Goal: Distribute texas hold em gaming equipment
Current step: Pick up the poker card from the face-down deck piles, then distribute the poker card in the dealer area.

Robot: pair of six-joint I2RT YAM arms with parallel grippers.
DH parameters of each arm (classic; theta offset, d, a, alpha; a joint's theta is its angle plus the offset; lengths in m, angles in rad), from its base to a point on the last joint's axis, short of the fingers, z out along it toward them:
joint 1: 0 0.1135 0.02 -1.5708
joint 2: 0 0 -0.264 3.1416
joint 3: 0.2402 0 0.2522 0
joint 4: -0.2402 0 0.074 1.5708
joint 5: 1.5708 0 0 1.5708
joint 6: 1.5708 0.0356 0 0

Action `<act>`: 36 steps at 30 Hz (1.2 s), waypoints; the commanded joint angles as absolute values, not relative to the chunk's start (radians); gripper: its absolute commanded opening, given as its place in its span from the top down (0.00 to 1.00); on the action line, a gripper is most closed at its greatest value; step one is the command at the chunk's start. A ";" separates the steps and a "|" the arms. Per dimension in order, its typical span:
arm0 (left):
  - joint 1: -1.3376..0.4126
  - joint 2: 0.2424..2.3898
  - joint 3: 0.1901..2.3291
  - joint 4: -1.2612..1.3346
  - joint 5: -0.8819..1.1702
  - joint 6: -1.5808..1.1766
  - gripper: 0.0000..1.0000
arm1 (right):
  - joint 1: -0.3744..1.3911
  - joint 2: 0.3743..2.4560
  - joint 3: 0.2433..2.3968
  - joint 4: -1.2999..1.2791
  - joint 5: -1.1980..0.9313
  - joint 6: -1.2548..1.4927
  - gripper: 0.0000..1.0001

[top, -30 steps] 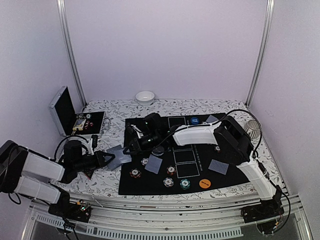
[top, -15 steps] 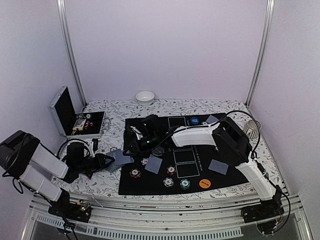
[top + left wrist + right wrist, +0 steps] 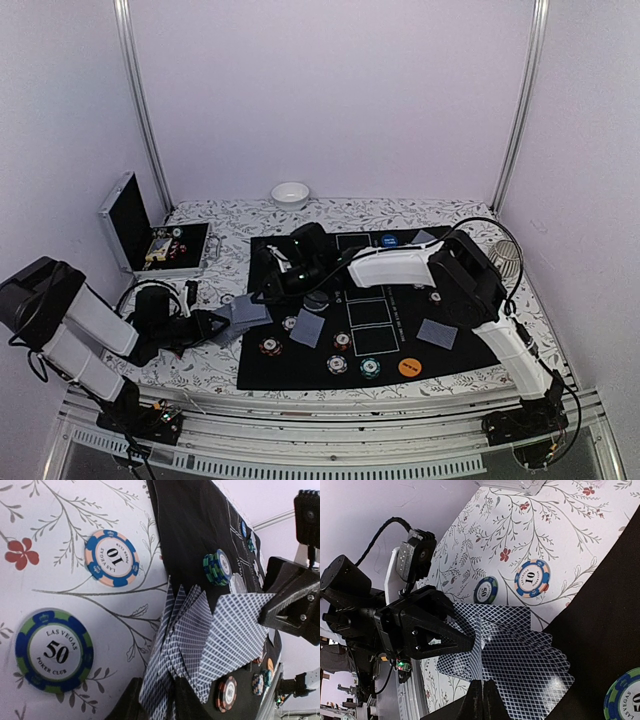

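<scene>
Although the black mat (image 3: 390, 345) already carries a few single cards (image 3: 308, 327), several chips (image 3: 340, 340), an orange button (image 3: 408, 367) and a blue button (image 3: 387, 241), you look only partway through the deal. Your left gripper (image 3: 215, 322) is clamped on a fan of cards (image 3: 200, 645), held low over the mat's left edge. Your right gripper (image 3: 480, 694) has its fingers pressed together on the corner of the top card (image 3: 240, 630), which seems about to be drawn off. More chips sit in the open aluminium case (image 3: 120, 215), so the chip sharing seems unfinished too.

Two chips lie flat on the floral tablecloth (image 3: 75, 510) beside the fan: a blue-and-peach 10 chip (image 3: 111, 557) and a blue-and-green 50 chip (image 3: 54, 651). The cards are thin and slightly glossy with a fine lattice back, overlapped closely enough that two may cling together. The chips are thick round discs with striped rims and printed centres. The mat looks matte and is marked with white outlined boxes.
</scene>
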State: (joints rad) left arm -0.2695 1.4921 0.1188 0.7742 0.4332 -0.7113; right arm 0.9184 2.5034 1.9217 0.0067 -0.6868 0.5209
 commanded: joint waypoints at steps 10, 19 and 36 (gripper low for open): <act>-0.259 1.511 0.138 0.798 0.451 -0.703 0.75 | 0.883 2.112 1.699 -0.277 -0.913 0.020 0.98; -0.258 1.518 0.146 0.797 0.457 -0.703 0.75 | 0.881 2.174 1.699 -0.663 -0.737 -0.267 0.98; -0.257 1.496 0.146 0.766 0.454 -0.687 0.75 | 0.832 2.259 1.801 -0.783 -0.605 -0.350 0.98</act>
